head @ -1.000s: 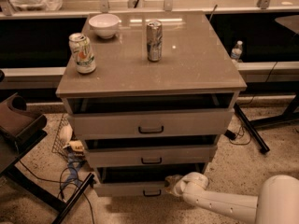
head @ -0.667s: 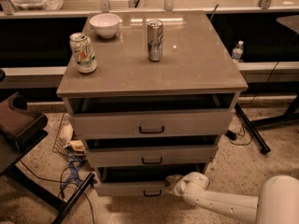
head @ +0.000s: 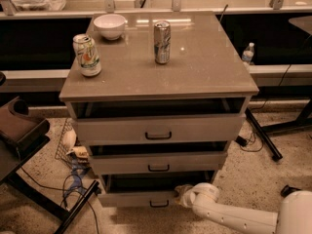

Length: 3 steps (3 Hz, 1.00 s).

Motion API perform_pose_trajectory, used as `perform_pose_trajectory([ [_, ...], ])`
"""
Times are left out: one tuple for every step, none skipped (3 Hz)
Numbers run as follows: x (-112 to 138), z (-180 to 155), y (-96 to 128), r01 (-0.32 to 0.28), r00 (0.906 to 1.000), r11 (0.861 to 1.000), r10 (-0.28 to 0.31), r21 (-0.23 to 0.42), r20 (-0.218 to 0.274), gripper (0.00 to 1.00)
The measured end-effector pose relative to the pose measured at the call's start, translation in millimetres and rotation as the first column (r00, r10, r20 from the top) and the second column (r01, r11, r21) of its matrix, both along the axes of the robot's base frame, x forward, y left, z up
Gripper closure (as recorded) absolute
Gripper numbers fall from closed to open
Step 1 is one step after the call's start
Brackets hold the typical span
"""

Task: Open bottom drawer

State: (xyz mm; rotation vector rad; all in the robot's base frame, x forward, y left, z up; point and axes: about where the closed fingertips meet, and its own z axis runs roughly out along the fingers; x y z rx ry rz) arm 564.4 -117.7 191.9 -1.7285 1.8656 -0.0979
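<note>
The gripper sat at the top edge of the bottom drawer, just right of its handle; its grip couldn't be told.

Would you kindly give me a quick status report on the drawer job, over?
Gripper low, at upper right edge of bottom drawer, right of its handle. Drawer looks barely open. Floor cables lie left, clear of its front.

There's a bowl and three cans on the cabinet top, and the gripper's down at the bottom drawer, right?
Not three: the camera view shows two, a white can by the bowl and a silver can, on the cabinet top. The gripper is down at the bottom drawer.
</note>
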Motion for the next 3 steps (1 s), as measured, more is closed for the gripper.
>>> perform_pose_trajectory([
  [-7.7,1.4,-3.1,0.014,0.9999,1.000,-0.014,-0.003,0.006,1.00],
  [-12.7,2.1,-4.4,0.023,0.9996,1.000,-0.023,-0.004,0.013,1.00],
  [-14.0,2.3,-4.7,0.026,0.9996,1.000,-0.026,-0.005,0.015,1.00],
])
